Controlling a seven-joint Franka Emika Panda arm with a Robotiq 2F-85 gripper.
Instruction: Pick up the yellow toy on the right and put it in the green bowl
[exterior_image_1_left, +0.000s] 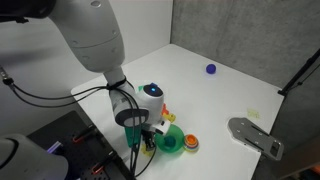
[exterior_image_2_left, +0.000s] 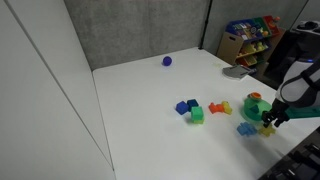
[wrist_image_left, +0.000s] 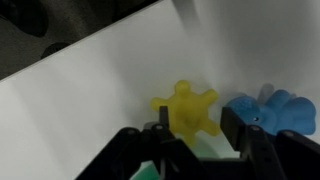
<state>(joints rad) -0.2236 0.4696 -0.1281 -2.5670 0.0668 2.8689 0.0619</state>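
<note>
The yellow toy (wrist_image_left: 187, 108), a small knobbly star, lies on the white table below my two black fingers. My gripper (wrist_image_left: 195, 130) is open above it. In an exterior view the gripper (exterior_image_2_left: 271, 119) is low at the table's near edge, just beside the green bowl (exterior_image_2_left: 254, 104). The bowl (exterior_image_1_left: 171, 141) also shows next to the gripper (exterior_image_1_left: 135, 137) in the other exterior view. A light blue toy (wrist_image_left: 270, 110) lies right beside the yellow one.
Blue, green, orange and yellow blocks (exterior_image_2_left: 196, 108) lie mid-table. A small blue ball (exterior_image_1_left: 211, 69) sits far back. An orange round piece (exterior_image_1_left: 190, 143) lies by the bowl. A grey flat object (exterior_image_1_left: 255, 135) lies near a table edge.
</note>
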